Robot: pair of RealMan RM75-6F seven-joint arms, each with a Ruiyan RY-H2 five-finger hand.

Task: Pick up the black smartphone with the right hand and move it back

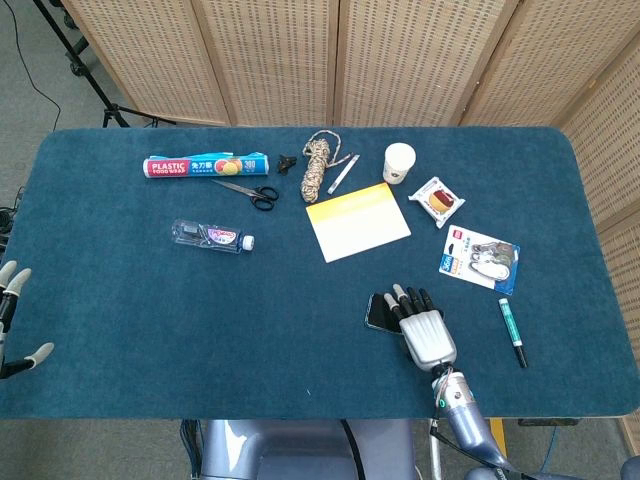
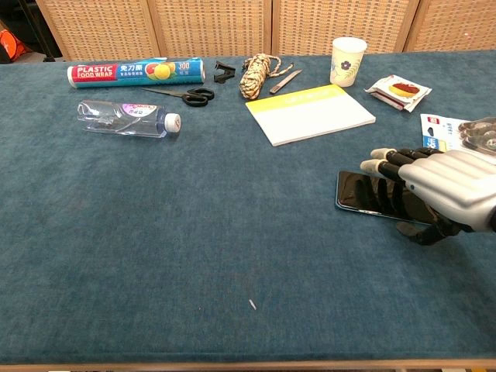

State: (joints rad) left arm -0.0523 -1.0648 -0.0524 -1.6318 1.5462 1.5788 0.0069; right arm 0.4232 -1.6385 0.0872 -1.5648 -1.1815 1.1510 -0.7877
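The black smartphone (image 1: 378,312) (image 2: 358,194) lies flat on the blue table, near the front right. My right hand (image 1: 428,336) (image 2: 443,189) covers its right part from above. The fingers (image 2: 385,161) reach across the screen and the thumb sits at the phone's near edge. The phone still rests on the cloth, and I cannot see a closed grip. Its right end is hidden under the palm. My left hand (image 1: 12,322) hangs off the table's left front edge with its fingers apart, holding nothing.
A yellow-and-white notepad (image 1: 357,222) lies behind the phone. To the right are a green marker (image 1: 512,332), a blister pack (image 1: 478,258) and a snack packet (image 1: 437,199). A paper cup (image 1: 399,162), rope (image 1: 318,166), scissors (image 1: 250,191), plastic wrap (image 1: 205,166) and a bottle (image 1: 210,236) sit further back.
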